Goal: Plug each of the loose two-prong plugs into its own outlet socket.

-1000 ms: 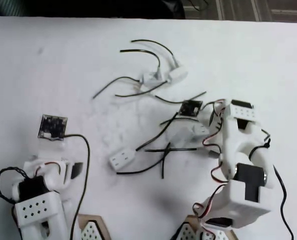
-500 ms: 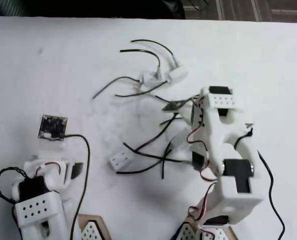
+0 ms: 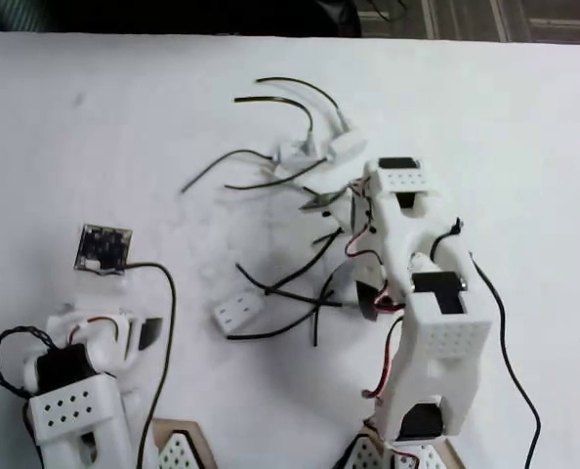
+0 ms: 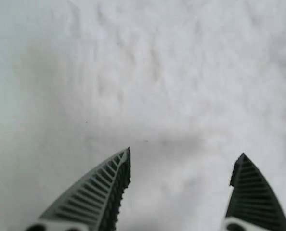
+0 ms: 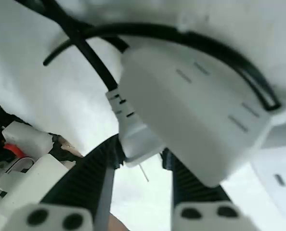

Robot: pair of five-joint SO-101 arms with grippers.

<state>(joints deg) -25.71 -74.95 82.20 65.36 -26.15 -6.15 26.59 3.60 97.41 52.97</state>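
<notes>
Outlet socket (image 5: 205,106): white slotted block, just past right fingertips, against plug (image 5: 133,137).
Left gripper (image 4: 184,154): fingers spread, white table (image 4: 157,72) between them.
Right gripper (image 5: 139,153): clamped on plug.
Plug: white, between right fingers, black cord (image 5: 85,53) trailing.

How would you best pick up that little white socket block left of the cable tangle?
Probably from straight above, pinching the small white rectangular plastic socket block across its two long sides. It lies flat, slots up, and black cords lie close at one short end, so the long sides look freest.
</notes>
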